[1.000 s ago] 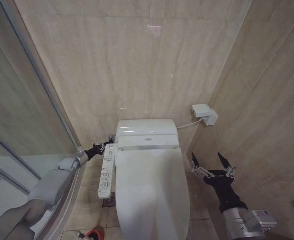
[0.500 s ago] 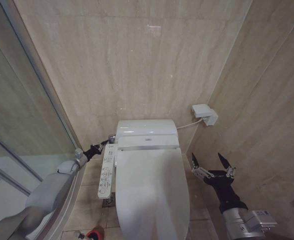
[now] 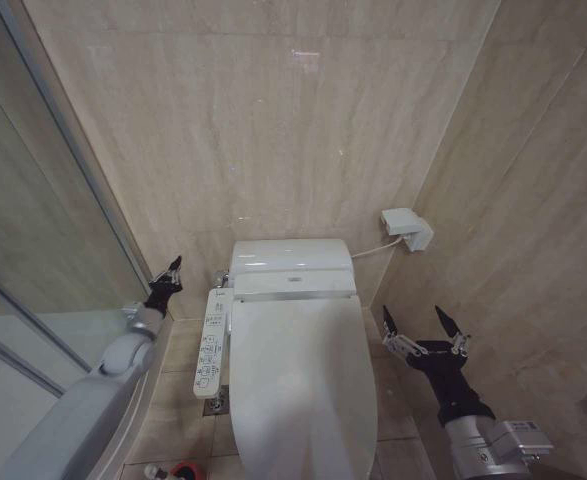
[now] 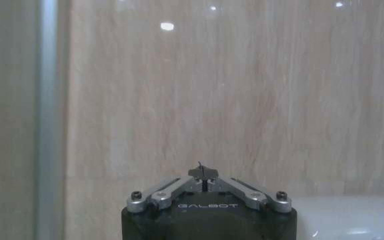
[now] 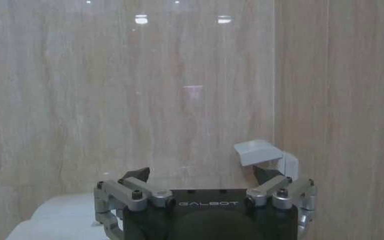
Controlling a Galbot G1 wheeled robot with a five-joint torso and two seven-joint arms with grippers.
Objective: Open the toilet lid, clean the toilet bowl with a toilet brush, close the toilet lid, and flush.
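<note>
**A:** Where does the toilet lid (image 3: pixel 298 385) stand?

**B:** Down flat over the toilet bowl, which it hides; its glossy white top fills the middle of the head view, with the tank housing (image 3: pixel 293 265) behind it against the beige stone wall (image 3: pixel 273 120).

**A:** And the left gripper (image 3: pixel 169 272)?

**B:** Raised beside the glass shower partition (image 3: pixel 33 220), to the left of the control panel (image 3: pixel 211 342) and apart from it. Its fingers are pressed together, tips meeting in the left wrist view (image 4: pixel 203 173).

**A:** The right gripper (image 3: pixel 422 325)?

**B:** Low on the toilet's right side, near the side wall and clear of the lid, fingers (image 3: pixel 387 322) spread wide and holding nothing. A white wall box (image 3: pixel 407 228) sits above it in the corner.

**A:** Any brush?

**B:** Only a red holder (image 3: pixel 185 470) at the floor edge, beside the toilet's left side
</note>
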